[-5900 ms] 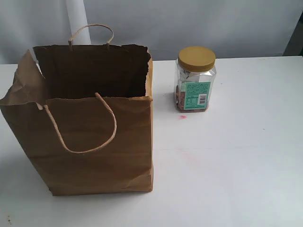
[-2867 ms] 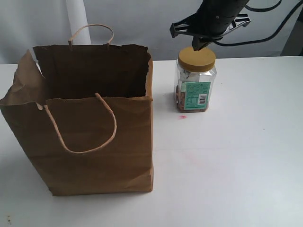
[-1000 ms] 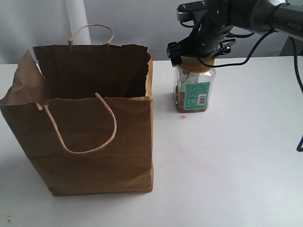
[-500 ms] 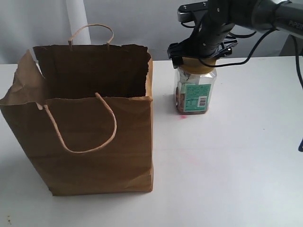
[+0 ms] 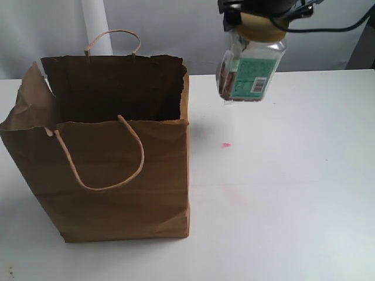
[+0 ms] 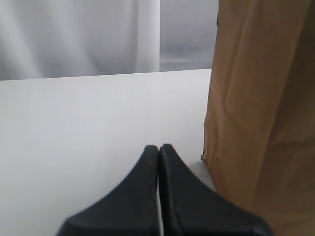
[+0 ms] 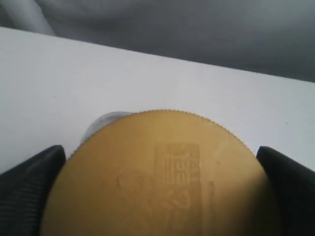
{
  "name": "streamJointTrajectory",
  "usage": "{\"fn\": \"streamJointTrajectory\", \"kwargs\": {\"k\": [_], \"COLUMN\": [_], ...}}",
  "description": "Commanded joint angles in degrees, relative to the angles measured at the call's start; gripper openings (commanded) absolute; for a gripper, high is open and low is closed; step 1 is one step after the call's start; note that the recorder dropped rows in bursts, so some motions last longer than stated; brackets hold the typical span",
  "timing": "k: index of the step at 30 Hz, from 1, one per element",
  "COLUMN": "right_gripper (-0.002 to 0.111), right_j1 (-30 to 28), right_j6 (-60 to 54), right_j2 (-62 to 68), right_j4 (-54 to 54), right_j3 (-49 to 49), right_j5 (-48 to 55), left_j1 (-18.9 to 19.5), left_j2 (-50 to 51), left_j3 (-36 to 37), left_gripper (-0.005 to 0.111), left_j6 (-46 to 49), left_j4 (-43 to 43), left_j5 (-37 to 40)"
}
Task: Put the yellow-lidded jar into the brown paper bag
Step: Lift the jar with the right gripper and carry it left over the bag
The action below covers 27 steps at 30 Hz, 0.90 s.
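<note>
Right gripper [image 7: 160,194] clamps the ribbed mustard lid of the clear, squarish yellow-lidded jar [image 5: 249,76], hanging tilted at upper right, beside the creased brown paper bag [image 5: 117,175]; left gripper [image 6: 158,162] closed, empty.

brown paper bag [image 5: 117,205] wide open on top, back handle [image 5: 113,31] sticking up, front handle [image 5: 105,188] hanging down, free bench [image 5: 281,193] on its right

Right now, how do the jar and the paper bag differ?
The yellow-lidded jar is clear plastic and small; the brown paper bag is opaque and far larger. The jar hangs slightly tilted in the right hand, off the table; the bag stands upright on it. The jar is lidded; the bag gapes open.
</note>
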Motion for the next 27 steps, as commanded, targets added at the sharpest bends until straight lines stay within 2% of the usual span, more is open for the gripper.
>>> {"fn": "streamJointTrajectory", "kwargs": {"k": [1,10,15,27], "right_gripper": [0.000,0.000,0.000,0.000], "right_j1": [0.08,0.22,2.94,19.29], "right_j6": [-0.24,-0.24,-0.60,-0.12], "right_j2": [-7.02,-17.76,-22.23,-23.37], "right_j4": [-0.23,-0.23,-0.23,-0.23], "right_j3": [-0.14,-0.14,-0.14,-0.42], "right_j5": [1.10,2.26,2.55,-2.26], "left_j1": [-0.28,-0.28,-0.28,-0.28], "left_j2": [0.17,0.17,0.17,0.17], "left_j3": [-0.13,-0.13,-0.13,-0.13], "left_gripper": [0.001,0.001,0.001,0.001], "left_j6": [-0.22,-0.22,-0.22,-0.22], "left_j4": [-0.22,-0.22,-0.22,-0.22], "left_j5": [-0.54,-0.54,-0.54,-0.54]}}
